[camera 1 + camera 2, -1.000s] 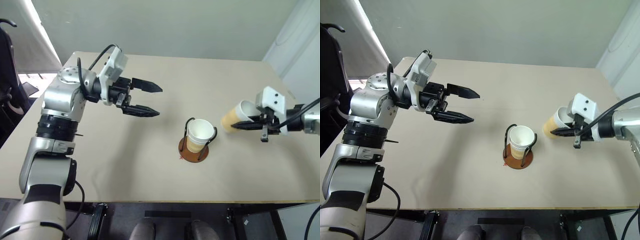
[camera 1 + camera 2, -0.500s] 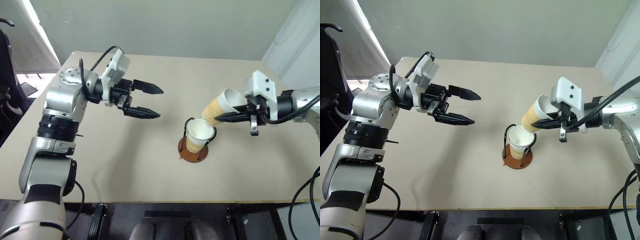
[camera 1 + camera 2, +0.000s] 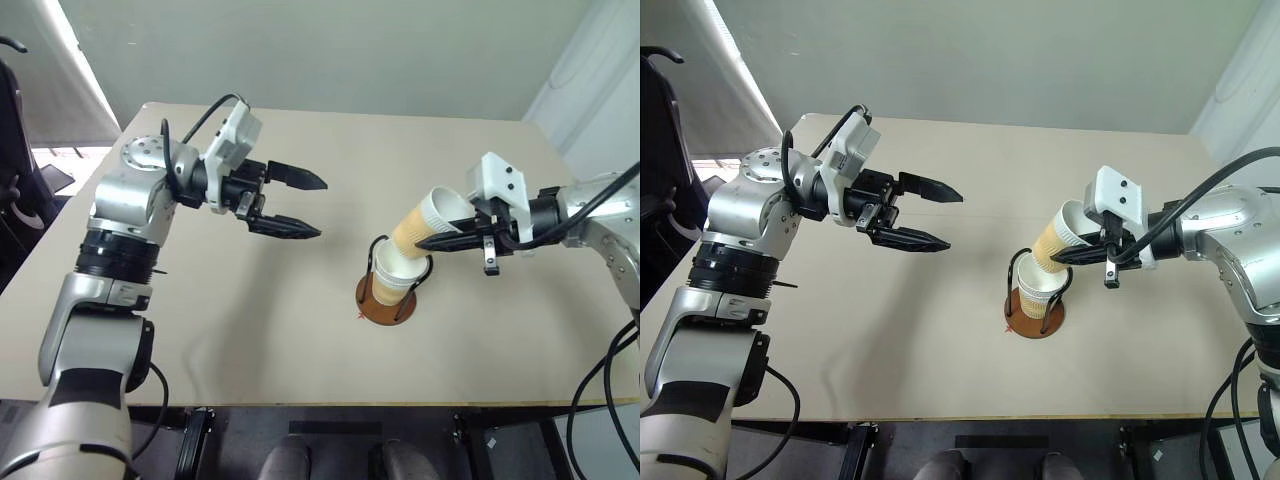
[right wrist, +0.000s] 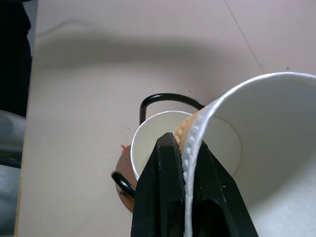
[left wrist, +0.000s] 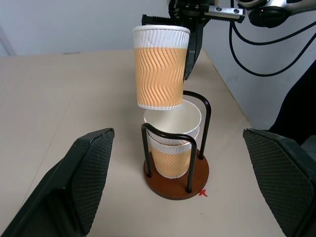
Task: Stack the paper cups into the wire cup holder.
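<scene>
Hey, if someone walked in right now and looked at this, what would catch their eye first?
Probably the tan ribbed paper cup pinched by its rim in the right gripper, hanging tilted just above the mouth of another cup already seated in the black wire cup holder with a reddish-brown round base near the middle of the beige table. Next, the left gripper, wide open and holding nothing, above the table's left half.

paper cups (image 5: pixel 159 74): ribbed paper | wire cup holder (image 5: pixel 176 173): glossy wire, brown base | table (image 3: pixel 300 320): matt

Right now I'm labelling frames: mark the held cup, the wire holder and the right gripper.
held cup (image 5: pixel 159 69), left wrist view, ribbed wall.
wire holder (image 5: pixel 177 183), left wrist view, brown base.
right gripper (image 3: pixel 424 243), left eye view, fingertips.
</scene>
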`<state>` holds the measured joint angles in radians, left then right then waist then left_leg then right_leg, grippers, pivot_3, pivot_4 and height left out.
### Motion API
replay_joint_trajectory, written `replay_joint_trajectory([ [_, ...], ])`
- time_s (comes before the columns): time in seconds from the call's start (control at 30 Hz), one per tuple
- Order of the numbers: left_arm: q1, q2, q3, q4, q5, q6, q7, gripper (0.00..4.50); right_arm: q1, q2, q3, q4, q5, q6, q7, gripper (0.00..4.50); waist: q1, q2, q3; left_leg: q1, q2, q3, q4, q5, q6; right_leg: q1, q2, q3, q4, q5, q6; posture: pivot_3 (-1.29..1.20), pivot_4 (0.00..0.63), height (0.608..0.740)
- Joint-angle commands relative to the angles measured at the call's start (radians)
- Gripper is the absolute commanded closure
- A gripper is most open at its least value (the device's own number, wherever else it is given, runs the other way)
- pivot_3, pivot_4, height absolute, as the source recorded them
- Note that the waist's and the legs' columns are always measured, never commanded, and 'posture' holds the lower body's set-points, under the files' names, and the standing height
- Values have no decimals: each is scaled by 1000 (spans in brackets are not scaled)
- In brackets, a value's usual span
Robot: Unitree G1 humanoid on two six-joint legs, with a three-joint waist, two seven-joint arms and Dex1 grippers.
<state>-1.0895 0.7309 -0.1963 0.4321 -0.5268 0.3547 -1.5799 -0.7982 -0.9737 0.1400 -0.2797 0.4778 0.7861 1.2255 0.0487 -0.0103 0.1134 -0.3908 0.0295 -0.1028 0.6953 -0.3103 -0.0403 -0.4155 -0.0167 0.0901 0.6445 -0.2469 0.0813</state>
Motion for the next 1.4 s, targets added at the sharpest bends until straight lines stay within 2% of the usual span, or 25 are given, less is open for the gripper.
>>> replay_joint_trajectory([
  [0.03,-19,16,17,-25,-15,-9,-34,0,-3,-7,-9,-13,0,-14,14,4469,0,0,0,0,0,0,0,0,0,0,0,0,0,0,0,0,150,740],
  [0.63,-17,11,24,-20,-11,-13,-34,0,29,10,-6,-74,43,27,24,4469,0,0,0,0,0,0,-1,0,0,0,0,0,-1,0,0,0,150,740],
  [0.73,-16,11,26,-20,-10,-13,-34,0,35,11,-2,-72,40,26,27,3860,-1,0,0,0,0,0,-2,0,0,0,0,0,-1,0,0,0,150,740],
  [1.07,-12,7,38,-17,-3,-15,-34,0,23,53,-17,-68,45,28,-8,280,-1,0,0,0,0,0,-3,0,0,-1,0,0,-1,0,0,0,150,740],
  [1.1,-12,7,40,-17,-2,-14,-34,0,15,60,-30,-65,58,44,-16,26,-1,0,0,0,0,0,-3,0,0,-1,0,0,-1,0,0,0,150,740],
  [1.4,-9,8,49,-14,1,-13,-34,0,-40,82,-110,-65,195,165,-49,26,-1,0,0,0,0,0,-4,0,0,-1,0,0,-2,0,0,0,150,740],
])
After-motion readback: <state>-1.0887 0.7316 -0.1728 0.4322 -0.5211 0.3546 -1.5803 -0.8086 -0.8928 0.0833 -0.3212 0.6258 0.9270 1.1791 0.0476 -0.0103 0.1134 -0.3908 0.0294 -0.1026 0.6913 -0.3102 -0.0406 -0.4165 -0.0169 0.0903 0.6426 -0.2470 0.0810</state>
